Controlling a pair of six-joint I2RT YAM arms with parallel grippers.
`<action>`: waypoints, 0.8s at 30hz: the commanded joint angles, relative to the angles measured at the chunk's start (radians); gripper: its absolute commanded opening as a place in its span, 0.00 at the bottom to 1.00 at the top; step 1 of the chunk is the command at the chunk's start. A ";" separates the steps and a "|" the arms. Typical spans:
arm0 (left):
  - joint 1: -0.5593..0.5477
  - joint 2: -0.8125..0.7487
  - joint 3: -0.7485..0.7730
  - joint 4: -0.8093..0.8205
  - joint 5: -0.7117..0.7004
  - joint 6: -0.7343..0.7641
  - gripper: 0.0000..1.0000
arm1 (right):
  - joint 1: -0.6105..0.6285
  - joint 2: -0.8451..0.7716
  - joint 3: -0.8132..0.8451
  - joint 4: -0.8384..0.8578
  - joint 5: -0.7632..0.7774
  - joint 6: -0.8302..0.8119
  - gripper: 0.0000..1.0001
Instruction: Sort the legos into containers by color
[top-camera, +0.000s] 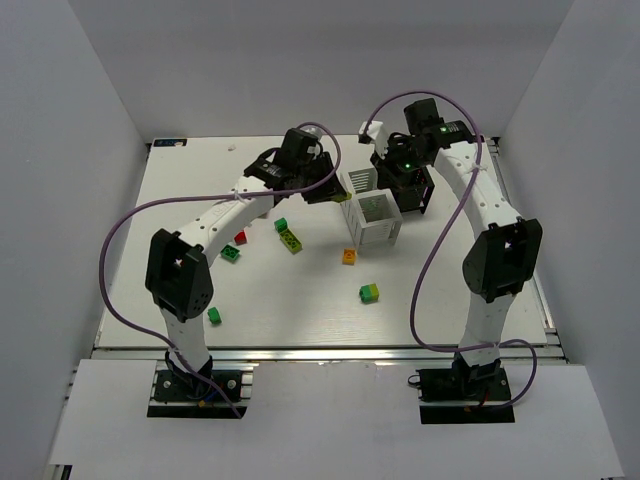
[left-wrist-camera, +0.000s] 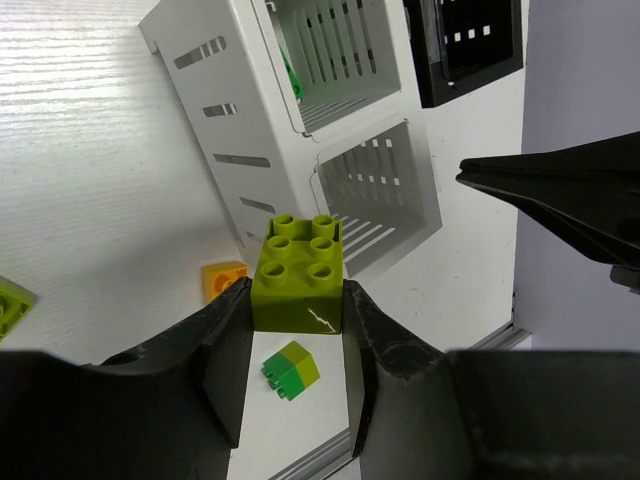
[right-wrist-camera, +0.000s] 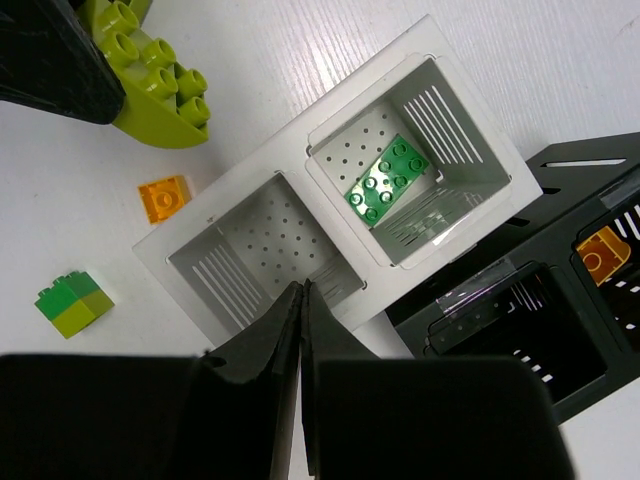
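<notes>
Pinched between the fingers of the left gripper (left-wrist-camera: 296, 305) is a lime-yellow brick (left-wrist-camera: 297, 275), studs up, held above the tabletop (top-camera: 300, 320) just beside the white bin (right-wrist-camera: 300, 165), which stands on the far half, right of the middle. The right gripper (right-wrist-camera: 302, 300) hangs over that bin with its fingers pressed together and nothing between them. A green brick (right-wrist-camera: 388, 180) lies in the white bin's compartment toward the far edge; the other compartment looks bare. An orange brick (right-wrist-camera: 600, 255) sits in the black bin (right-wrist-camera: 620, 175) alongside, whose remaining space is only partly visible. Seven pieces lie loose, among them a red brick (top-camera: 240, 237), a loose orange piece (top-camera: 349, 256), a green-and-lime pair (top-camera: 369, 292) and a small green one (top-camera: 214, 316) near the near-left corner. Sorting looks barely begun: two binned, one in hand, most to go.
</notes>
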 joint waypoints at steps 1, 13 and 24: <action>-0.004 -0.071 -0.022 0.031 0.012 0.004 0.20 | 0.007 -0.002 0.023 -0.004 0.012 -0.004 0.07; -0.003 -0.102 -0.074 0.066 0.018 -0.001 0.20 | 0.007 -0.009 -0.002 0.006 0.024 0.005 0.07; -0.004 -0.106 -0.080 0.072 0.018 -0.001 0.20 | 0.007 -0.011 -0.017 0.014 0.030 0.002 0.08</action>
